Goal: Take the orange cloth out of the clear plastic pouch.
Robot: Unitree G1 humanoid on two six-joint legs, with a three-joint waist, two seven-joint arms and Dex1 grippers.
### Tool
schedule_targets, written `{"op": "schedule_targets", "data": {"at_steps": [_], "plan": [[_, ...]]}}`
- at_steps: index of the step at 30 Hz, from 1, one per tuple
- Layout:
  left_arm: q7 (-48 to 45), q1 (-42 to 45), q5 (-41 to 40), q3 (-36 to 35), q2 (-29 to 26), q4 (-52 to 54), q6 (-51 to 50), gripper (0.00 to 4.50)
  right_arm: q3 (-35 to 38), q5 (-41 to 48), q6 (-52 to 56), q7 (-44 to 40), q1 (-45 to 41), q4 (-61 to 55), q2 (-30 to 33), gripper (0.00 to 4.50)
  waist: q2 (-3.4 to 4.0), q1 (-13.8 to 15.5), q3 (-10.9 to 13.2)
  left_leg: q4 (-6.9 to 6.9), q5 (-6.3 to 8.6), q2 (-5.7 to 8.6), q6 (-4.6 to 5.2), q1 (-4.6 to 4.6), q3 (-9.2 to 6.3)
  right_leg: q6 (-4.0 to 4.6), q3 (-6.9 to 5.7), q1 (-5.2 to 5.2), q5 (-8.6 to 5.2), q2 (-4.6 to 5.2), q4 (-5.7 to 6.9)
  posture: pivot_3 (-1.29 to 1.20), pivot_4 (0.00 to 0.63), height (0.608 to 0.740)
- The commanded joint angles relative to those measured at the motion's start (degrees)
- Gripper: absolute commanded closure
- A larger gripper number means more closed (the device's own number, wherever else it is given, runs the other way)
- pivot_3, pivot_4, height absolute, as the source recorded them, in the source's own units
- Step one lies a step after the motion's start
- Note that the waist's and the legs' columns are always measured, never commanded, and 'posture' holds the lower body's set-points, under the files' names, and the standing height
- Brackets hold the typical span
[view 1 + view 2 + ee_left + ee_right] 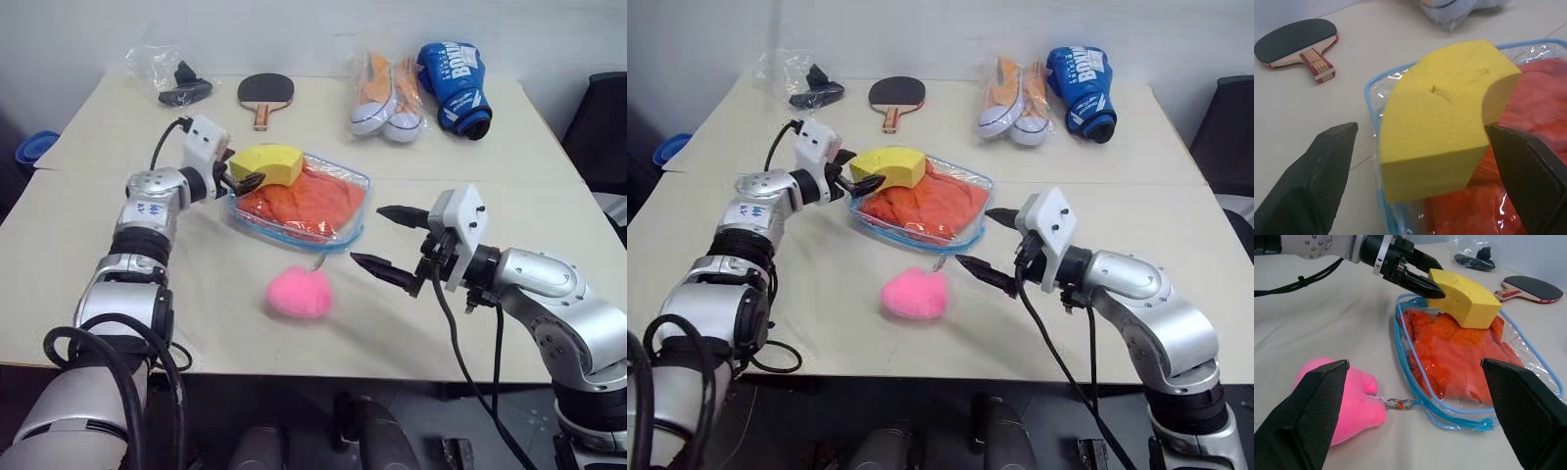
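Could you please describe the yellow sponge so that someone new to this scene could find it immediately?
On the beige table, find the clear pouch holding the orange cloth. The yellow sponge sits on the pouch's end near the open left gripper. It is a thick curved wedge, the table's sole yellow thing.

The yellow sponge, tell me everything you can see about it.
The yellow sponge is a thick, curved wedge of porous-looking foam with flat cut faces. It lies on the clear plastic pouch, over the orange cloth inside. The left gripper, open, straddles its near end, fingers on either side.
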State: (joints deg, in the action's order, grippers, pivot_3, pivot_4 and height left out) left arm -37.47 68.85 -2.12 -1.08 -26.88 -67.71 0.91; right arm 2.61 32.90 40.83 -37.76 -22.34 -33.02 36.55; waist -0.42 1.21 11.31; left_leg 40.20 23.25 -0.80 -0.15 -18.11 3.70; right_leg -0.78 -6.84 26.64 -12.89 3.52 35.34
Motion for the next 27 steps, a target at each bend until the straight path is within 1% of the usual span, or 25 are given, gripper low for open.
{"op": "schedule_targets", "data": {"at_steps": [1,4,5,7,12,13,17,20,23,27], "plan": [[2.47,1.86,0.9,-0.75,0.24,-1.35,1.58,0.01,0.41,1.14,0.26,1.04,-1.6,-2.78,-0.34,0.0,0.0,-0.05,0.0,0.0,0.0,0.0,0.0,0.0,0.0,0.0,0.0,0.0,0.0,0.0,0.0,0.0,0.15,0.74],[2.75,1.67,0.87,-1.22,0.51,-2.44,1.4,0.01,-0.24,0.86,0.59,1.56,-1.96,-3.27,-0.31,0.0,0.0,-0.03,0.0,0.0,0.0,0.0,0.0,0.01,0.0,0.0,0.0,0.0,0.0,0.01,0.01,0.0,0.15,0.74],[2.98,1.49,0.84,-1.36,0.48,-2.74,1.5,0.19,-0.57,0.68,0.68,1.67,-2.31,-3.35,-0.2,0.0,-0.01,-0.04,0.0,0.0,0.0,0.0,0.0,0.01,0.0,0.0,0.0,0.0,0.0,0.0,0.01,0.0,0.15,0.74],[3.03,1.2,0.84,-1.46,0.52,-3.14,1.45,0.61,-0.73,0.53,0.83,1.69,-2.96,-3.26,0.16,0.0,-0.01,-0.02,0.0,0.0,0.0,0.0,0.0,0.0,-0.01,0.0,-0.01,0.0,0.0,0.0,0.0,0.0,0.15,0.74],[1.75,0.68,0.92,-1.34,0.55,-2.51,1.55,2.11,-0.23,0.71,1.05,1.27,-4.41,-2.51,0.88,0.0,-0.02,0.04,0.0,0.0,0.0,0.01,0.01,0.0,-0.01,0.0,-0.01,0.0,0.0,0.02,0.0,0.0,0.15,0.74],[1.48,0.56,1.08,-1.16,0.36,-2.15,1.59,2.23,-0.24,0.71,1.12,1.25,-4.6,-2.48,0.9,0.0,-0.02,0.05,0.0,0.0,0.0,0.01,0.01,0.0,-0.01,0.0,-0.02,0.0,0.0,0.01,0.0,0.0,0.15,0.74],[0.54,-0.57,0.59,-1.68,-1.6,0.92,1.82,2.23,-0.69,0.89,1.07,0.38,-5.08,-2.46,1.14,0.0,-0.02,-0.13,0.0,0.0,0.0,0.01,0.01,0.0,-0.01,0.0,-0.01,0.0,0.0,0.01,0.0,0.0,0.15,0.74],[0.84,-3.24,-1.47,-4.16,-4.98,5.96,-0.56,2.23,-1.62,1.0,0.44,-1.71,-5.55,-2.05,1.56,0.0,-0.02,-0.71,0.0,0.0,0.0,-0.02,0.01,0.01,0.0,0.0,0.0,0.0,0.0,0.0,0.02,0.0,0.15,0.74],[2.87,-9.61,-2.91,-7.53,-10.15,15.28,-4.72,2.23,-1.96,1.7,-0.88,-5.03,-5.38,-1.19,1.97,0.0,-0.03,-1.55,0.01,-0.02,-0.01,-0.05,0.0,0.05,-0.07,0.0,0.03,0.01,0.0,0.0,0.04,0.0,0.15,0.74],[8.77,-21.49,-4.77,-15.46,-18.08,27.72,-12.64,2.23,-2.31,3.59,-2.05,-10.49,-5.02,0.04,2.47,0.0,-0.05,-2.2,0.02,-0.11,0.0,-0.1,0.0,0.22,-0.27,0.0,0.23,0.02,0.0,-0.01,0.08,0.0,0.15,0.74]]}}
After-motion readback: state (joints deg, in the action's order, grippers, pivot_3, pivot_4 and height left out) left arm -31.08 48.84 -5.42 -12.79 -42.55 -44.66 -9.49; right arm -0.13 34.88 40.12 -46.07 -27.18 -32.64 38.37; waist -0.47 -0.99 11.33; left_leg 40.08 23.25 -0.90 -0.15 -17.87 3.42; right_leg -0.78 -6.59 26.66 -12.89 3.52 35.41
